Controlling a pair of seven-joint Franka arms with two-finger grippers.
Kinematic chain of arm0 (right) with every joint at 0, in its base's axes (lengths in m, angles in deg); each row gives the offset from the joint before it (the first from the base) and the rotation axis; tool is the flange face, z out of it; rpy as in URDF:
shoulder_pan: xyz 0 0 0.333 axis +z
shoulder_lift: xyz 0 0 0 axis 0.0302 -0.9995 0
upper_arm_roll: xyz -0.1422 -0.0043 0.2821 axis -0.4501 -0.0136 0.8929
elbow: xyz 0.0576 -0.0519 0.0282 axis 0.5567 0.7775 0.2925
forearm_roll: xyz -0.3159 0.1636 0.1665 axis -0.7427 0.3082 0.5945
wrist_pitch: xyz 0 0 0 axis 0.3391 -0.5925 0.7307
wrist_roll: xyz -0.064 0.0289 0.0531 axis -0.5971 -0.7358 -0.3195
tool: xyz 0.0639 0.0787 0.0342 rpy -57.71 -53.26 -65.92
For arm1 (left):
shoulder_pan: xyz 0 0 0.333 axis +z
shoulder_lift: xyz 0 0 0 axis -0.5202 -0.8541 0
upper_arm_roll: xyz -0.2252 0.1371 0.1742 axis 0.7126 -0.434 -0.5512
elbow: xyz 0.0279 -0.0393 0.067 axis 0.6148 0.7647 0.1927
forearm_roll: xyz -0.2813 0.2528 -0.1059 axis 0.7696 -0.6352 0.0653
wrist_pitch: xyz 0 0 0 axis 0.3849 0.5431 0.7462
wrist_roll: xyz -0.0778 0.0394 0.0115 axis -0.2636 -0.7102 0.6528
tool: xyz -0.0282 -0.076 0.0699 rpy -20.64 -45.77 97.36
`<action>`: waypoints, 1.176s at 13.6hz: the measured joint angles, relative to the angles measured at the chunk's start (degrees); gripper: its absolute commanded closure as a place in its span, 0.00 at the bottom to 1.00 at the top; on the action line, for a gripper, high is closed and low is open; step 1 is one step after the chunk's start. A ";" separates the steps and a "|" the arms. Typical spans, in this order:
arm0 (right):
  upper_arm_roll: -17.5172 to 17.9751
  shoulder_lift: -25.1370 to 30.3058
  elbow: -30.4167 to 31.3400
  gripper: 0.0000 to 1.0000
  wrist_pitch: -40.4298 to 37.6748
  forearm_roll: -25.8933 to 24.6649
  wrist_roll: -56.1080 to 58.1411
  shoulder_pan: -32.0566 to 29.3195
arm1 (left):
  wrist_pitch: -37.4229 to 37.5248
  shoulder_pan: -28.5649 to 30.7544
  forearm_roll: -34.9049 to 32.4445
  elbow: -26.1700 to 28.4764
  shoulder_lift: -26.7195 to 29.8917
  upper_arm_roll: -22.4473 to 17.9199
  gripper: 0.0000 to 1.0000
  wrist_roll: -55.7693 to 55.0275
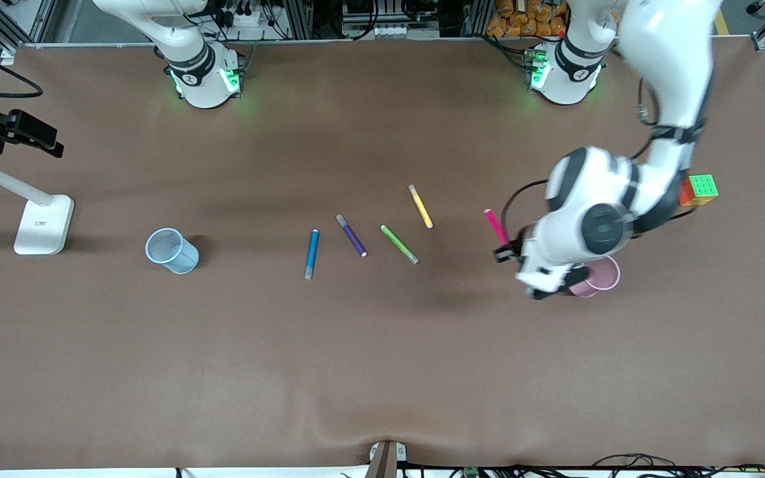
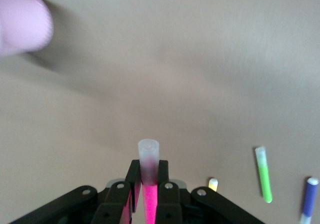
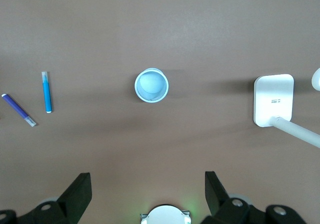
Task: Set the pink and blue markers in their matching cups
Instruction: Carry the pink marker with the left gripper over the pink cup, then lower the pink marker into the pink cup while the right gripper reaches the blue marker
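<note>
Aloft, pink marker (image 2: 150, 204) in left end effector (image 2: 148, 176)

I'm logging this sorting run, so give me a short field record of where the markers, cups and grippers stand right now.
left gripper: shut on pink marker, lifted beside the pink cup
right gripper: open, holding nothing, high over the blue cup; this arm waits
blue marker: lying on the table, between the blue cup and the purple marker
green marker: lying on the table
yellow marker: lying on the table
cups: both upright, nothing in the blue one
</note>
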 measured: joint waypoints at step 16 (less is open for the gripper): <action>0.12 -0.06 0.00 0.00 0.25 0.00 0.00 2.74 | 3.44 8.41 -22.73 -1.44 2.13 -1.28 1.00 -17.17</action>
